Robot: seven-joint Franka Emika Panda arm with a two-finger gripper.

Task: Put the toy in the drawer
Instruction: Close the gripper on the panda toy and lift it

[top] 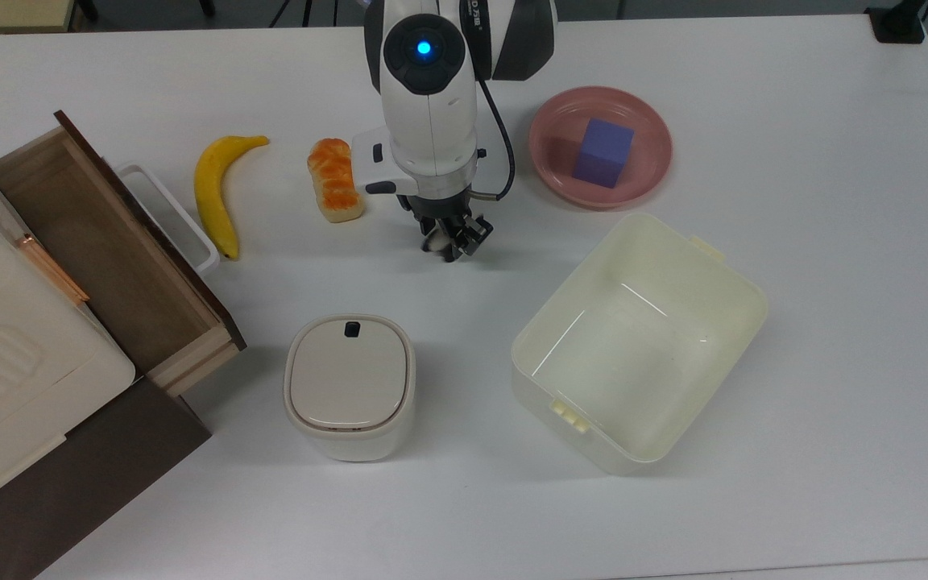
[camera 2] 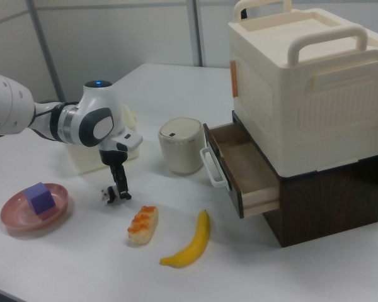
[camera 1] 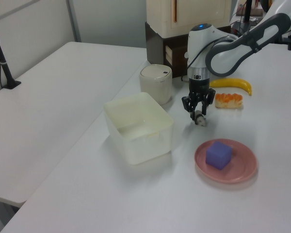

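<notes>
- Reaching down at frame centre of the top view, the gripper [top: 449,240] sits low over the desk [top: 818,338], fingers drawn in around the toy [top: 434,244]; whether they actually press on it I cannot tell.
- Toy stands on the desk between the fingers; in the right view the toy [camera 2: 109,194] is at lower left of frame, just beside the fingertips [camera 2: 123,194].
- Drawer [top: 105,258] is pulled open at the left edge of the top view, well apart from the toy.
- Bread loaf [top: 336,179] lies just to the top view's left of the gripper; banana [top: 217,192] between the loaf and the drawer.
- Purple cube [top: 602,152] rests in the pink plate [top: 649,129], upper right of centre.
- Cream bin [top: 641,338] is at lower right of centre; lidded container [top: 349,387] at lower centre.
</notes>
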